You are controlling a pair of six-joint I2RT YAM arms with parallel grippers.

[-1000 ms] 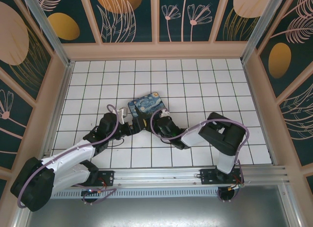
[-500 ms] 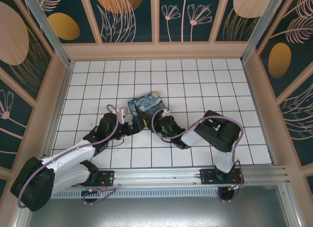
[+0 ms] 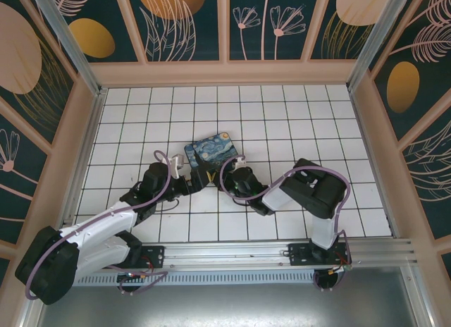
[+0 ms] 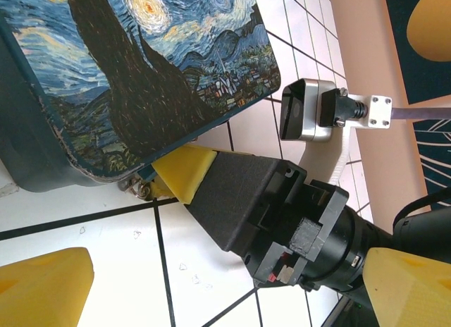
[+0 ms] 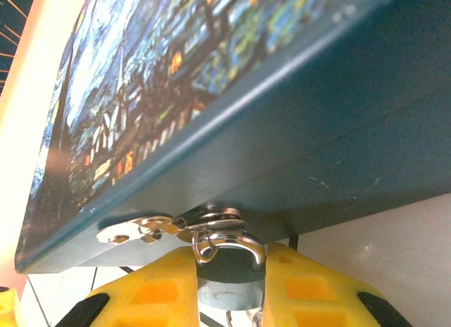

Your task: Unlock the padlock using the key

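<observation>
right gripper [image 5: 229, 265] pinches the padlock [image 5: 224, 286] — left gripper [image 4: 225, 288] wide open

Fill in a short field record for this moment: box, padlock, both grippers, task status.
box: starry-night painted box, lid down, on the white tiled floor
padlock: padlock hooked through the box's hasp, looks locked
right gripper: right gripper closed on the padlock, a yellow finger against each side of its body
left gripper: left gripper open, holding nothing, facing the box's near corner
task status: padlock not yet unlocked
</observation>
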